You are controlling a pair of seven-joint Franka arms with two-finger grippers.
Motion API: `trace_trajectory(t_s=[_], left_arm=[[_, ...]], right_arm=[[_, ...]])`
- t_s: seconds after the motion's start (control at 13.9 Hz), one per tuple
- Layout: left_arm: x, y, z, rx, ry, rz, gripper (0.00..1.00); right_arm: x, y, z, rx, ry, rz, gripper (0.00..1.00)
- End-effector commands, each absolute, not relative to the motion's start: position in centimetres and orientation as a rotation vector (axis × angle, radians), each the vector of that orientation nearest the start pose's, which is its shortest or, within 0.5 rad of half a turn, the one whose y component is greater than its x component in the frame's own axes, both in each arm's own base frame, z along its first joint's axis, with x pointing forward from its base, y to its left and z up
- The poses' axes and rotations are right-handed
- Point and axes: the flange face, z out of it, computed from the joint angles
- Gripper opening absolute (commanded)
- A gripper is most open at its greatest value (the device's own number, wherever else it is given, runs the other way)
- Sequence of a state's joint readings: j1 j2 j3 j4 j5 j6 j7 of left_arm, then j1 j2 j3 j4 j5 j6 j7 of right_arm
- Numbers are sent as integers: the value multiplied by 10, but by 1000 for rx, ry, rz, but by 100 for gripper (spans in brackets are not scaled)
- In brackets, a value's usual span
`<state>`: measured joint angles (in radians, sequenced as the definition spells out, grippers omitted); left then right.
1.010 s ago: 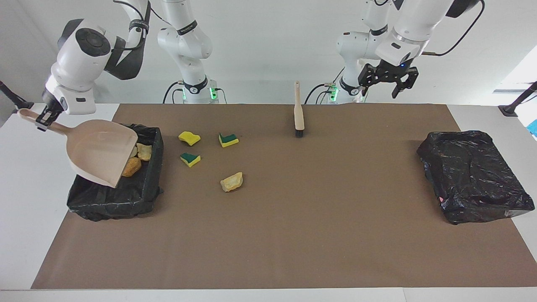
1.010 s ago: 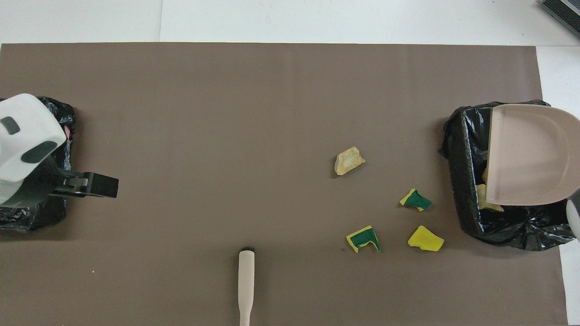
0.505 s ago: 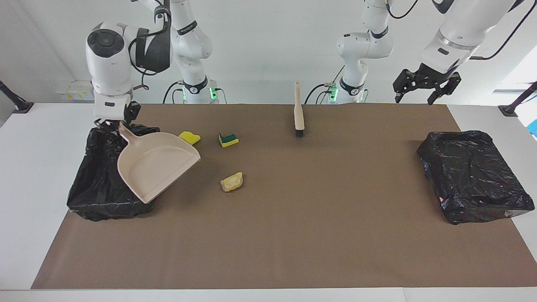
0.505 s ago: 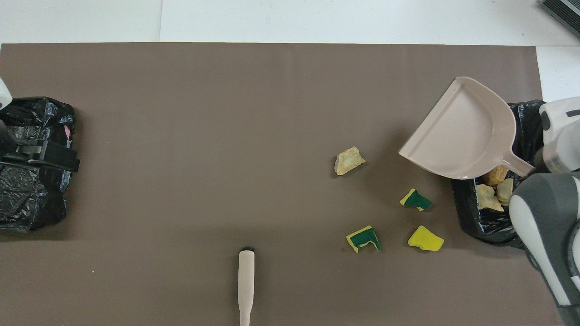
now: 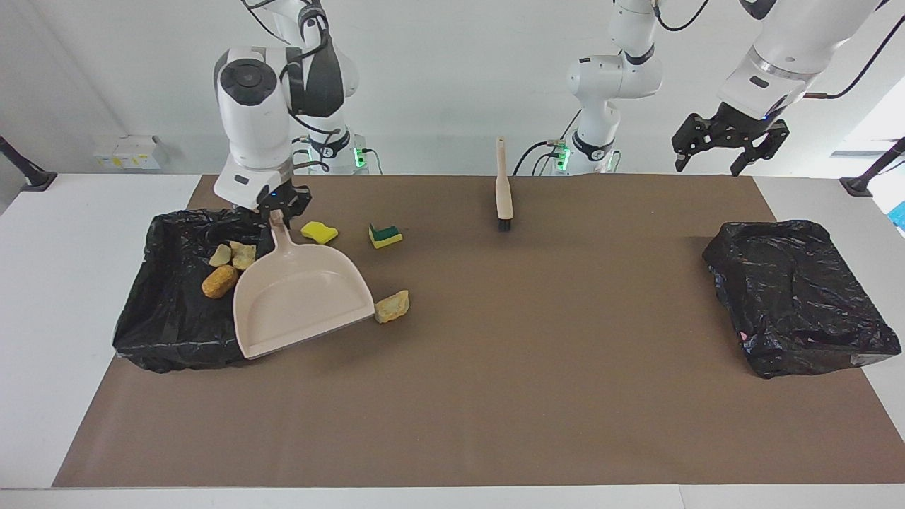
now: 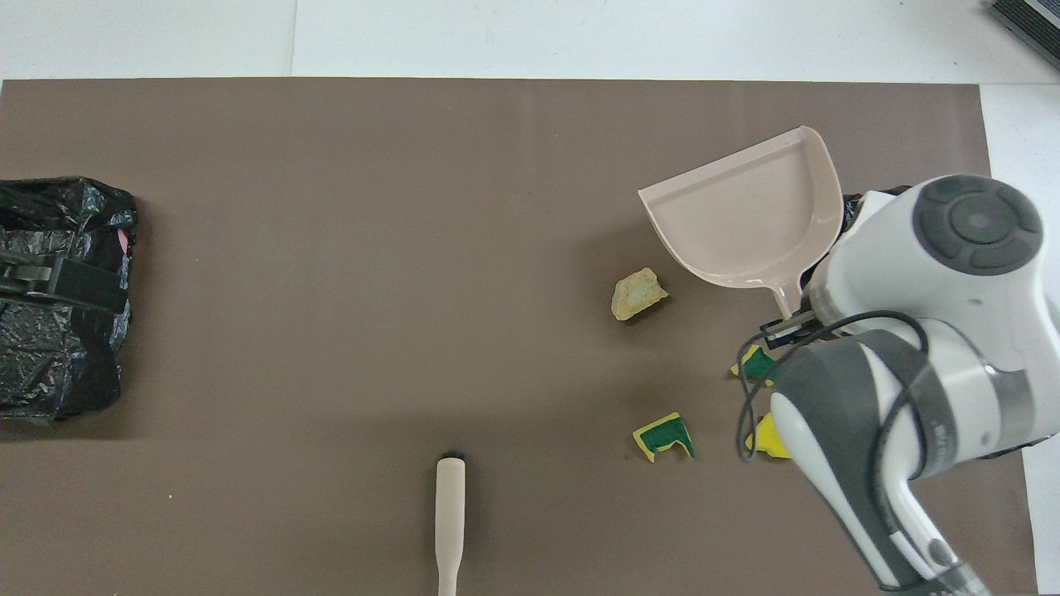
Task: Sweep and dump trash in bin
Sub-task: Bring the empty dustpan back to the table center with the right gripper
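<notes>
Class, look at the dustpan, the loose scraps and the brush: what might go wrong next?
1. The dustpan, held by the right hand, has its lip well above the level of the bread lump; it may push that away instead of catching it.
2. The brush lies untouched while the left hand hangs open over the table edge, so no sweeping helps.
</notes>
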<state>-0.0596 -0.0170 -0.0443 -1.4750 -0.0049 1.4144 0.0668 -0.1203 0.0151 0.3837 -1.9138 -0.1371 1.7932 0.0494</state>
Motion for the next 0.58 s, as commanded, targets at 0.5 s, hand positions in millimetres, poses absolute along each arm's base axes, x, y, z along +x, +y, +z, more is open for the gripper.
trace_trajectory(t_s=[0.5], left_arm=[[529, -54, 669, -3117, 276, 46, 100]], right_arm=[[549, 335, 443, -3170, -82, 114, 0]])
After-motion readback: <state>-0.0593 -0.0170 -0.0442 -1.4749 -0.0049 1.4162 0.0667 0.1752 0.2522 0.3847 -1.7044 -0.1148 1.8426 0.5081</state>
